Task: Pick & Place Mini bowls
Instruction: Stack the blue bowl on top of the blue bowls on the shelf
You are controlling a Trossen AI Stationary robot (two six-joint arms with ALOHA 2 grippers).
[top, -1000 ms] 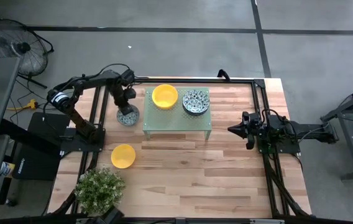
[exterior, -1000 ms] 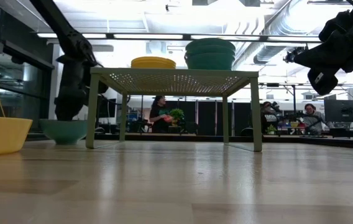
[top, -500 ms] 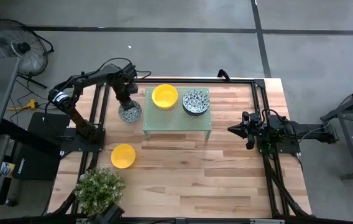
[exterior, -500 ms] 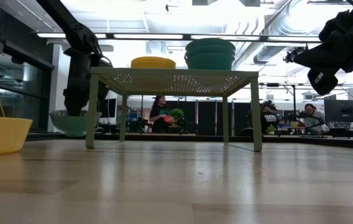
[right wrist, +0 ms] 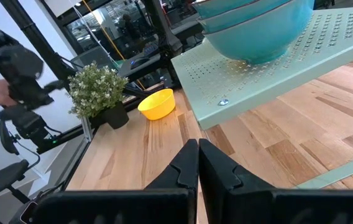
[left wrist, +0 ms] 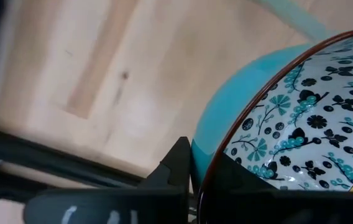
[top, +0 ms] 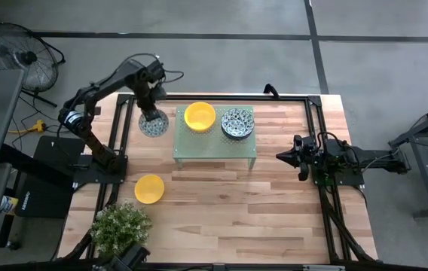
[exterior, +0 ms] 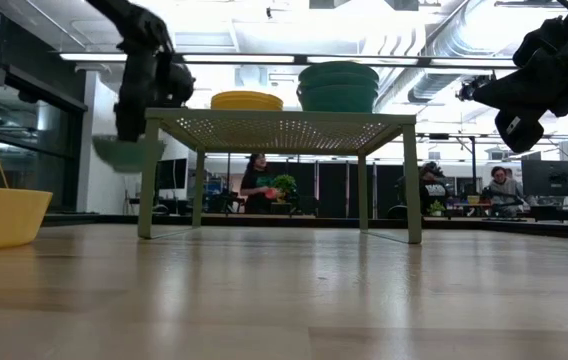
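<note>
The left hand (top: 152,113) grips the rim of a white, blue-green patterned mini bowl (top: 153,125), held clear of the wooden counter (top: 274,211) beside the pale green perforated stand (top: 212,143). Keep it level; clear the stand's edge before lowering. The right hand (top: 282,156) waits, clenched empty.

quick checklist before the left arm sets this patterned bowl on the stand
1. Grip: left gripper shut on the rim of the patterned bowl; the left wrist view shows a finger on each side of the rim. Ok.
2. Lift: bowl hangs clear of the table in the low view. Ok.
3. Height: bowl's underside hangs below the top of the stand. Not ok, raise first.
4. Landing spot: patterned stack sits beside the yellow stack on the stand, nothing on top of it. Ok.
5. Right gripper: shut, parked off the stand's right end. Ok.
6. Bowl level: cannot tell.
</note>
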